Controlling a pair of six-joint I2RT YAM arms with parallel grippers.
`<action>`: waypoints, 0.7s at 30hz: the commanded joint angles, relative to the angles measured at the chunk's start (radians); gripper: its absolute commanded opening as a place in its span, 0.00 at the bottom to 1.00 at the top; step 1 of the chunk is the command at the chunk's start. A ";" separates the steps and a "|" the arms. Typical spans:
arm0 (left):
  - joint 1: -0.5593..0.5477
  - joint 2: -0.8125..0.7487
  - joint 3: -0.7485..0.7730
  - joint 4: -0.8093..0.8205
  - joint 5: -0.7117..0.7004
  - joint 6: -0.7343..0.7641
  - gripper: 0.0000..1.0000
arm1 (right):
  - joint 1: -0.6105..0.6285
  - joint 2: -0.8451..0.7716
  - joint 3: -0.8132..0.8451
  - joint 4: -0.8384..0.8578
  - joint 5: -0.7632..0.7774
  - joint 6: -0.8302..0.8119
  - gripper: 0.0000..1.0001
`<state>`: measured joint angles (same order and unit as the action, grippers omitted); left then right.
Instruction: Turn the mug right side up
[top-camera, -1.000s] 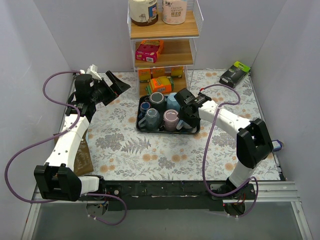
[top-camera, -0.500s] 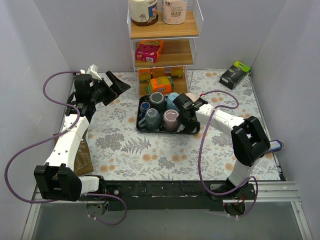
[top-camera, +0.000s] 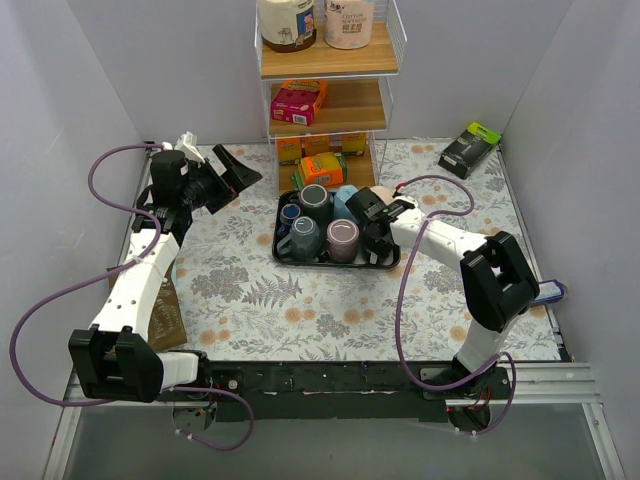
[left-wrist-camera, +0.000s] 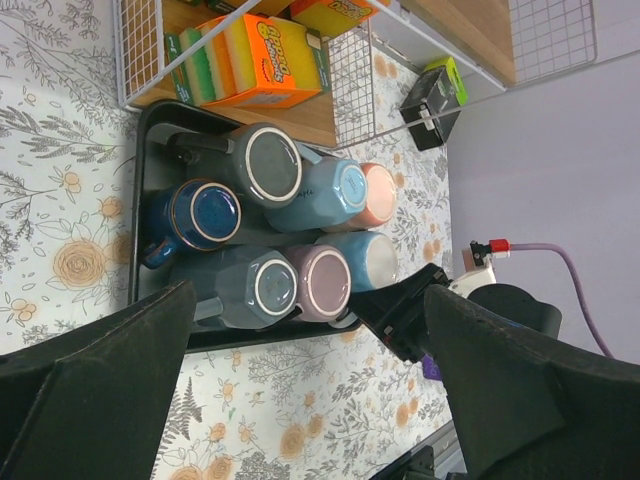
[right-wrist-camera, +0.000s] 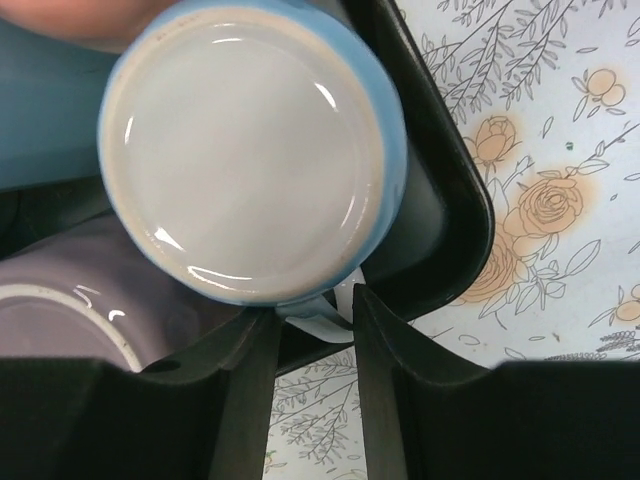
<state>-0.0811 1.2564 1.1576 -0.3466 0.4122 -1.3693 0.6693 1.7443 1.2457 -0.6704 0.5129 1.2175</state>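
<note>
A light blue mug (right-wrist-camera: 250, 150) stands upside down, white base up, in the front right corner of the black tray (right-wrist-camera: 440, 190). It also shows in the left wrist view (left-wrist-camera: 365, 258). My right gripper (right-wrist-camera: 315, 300) has its two fingers closed on either side of the mug's handle (right-wrist-camera: 320, 322), over the tray's front edge. In the top view the right gripper (top-camera: 368, 235) covers most of this mug. My left gripper (top-camera: 232, 170) is wide open and empty, held in the air at the back left, facing the tray (left-wrist-camera: 150, 130).
The tray (top-camera: 283, 250) also holds several upside-down mugs packed close: purple (top-camera: 342, 236), grey-blue (top-camera: 304, 235), dark grey (top-camera: 314, 198), navy (top-camera: 289, 213). A wire shelf (top-camera: 325, 105) with boxes stands right behind it. A black box (top-camera: 470, 147) lies at the back right.
My right gripper has shifted a little left and settled lower at the tray's front right corner, on the light blue mug. The left arm has not moved.
</note>
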 joint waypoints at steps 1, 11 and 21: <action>-0.002 -0.026 -0.010 0.011 0.023 0.004 0.98 | -0.002 0.026 0.024 0.017 0.061 -0.084 0.39; -0.002 -0.041 -0.029 0.017 0.027 0.003 0.98 | 0.006 0.017 0.046 0.026 0.067 -0.246 0.01; -0.002 -0.046 -0.041 0.009 -0.027 -0.036 0.98 | 0.030 -0.149 -0.003 0.088 0.052 -0.380 0.01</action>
<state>-0.0811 1.2522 1.1213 -0.3367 0.4076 -1.3880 0.6903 1.7340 1.2476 -0.6231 0.5182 0.9039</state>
